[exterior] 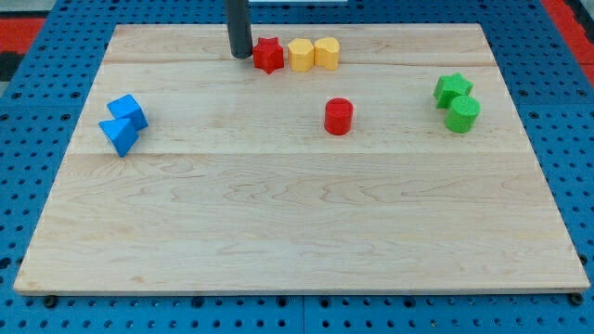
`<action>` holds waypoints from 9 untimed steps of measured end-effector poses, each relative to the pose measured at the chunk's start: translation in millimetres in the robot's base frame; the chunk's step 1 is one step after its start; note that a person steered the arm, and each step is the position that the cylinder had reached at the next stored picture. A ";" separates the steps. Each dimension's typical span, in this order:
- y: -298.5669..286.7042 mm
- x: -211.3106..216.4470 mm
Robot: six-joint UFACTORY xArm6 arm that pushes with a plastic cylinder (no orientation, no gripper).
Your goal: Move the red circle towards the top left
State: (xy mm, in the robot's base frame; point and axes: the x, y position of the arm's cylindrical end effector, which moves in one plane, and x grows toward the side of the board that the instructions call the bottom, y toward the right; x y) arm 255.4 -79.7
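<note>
The red circle [339, 116] stands on the wooden board [297, 223], a little right of centre in the upper half. My tip [240, 56] rests near the view's top, just left of a red star [268, 56]. It is well up and to the left of the red circle, apart from it. The rod comes down from the top edge of the view.
Two yellow blocks [301, 55] [326, 52] sit in a row right of the red star. A blue cube [127, 111] and a blue triangle [118, 136] lie at the left. A green star [452, 88] and a green circle [462, 114] lie at the right.
</note>
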 end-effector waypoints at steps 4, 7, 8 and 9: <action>19.7 0.0; 2.7 -3.2; -55.4 -11.4; -90.4 1.2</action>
State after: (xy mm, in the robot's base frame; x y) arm 256.6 -170.1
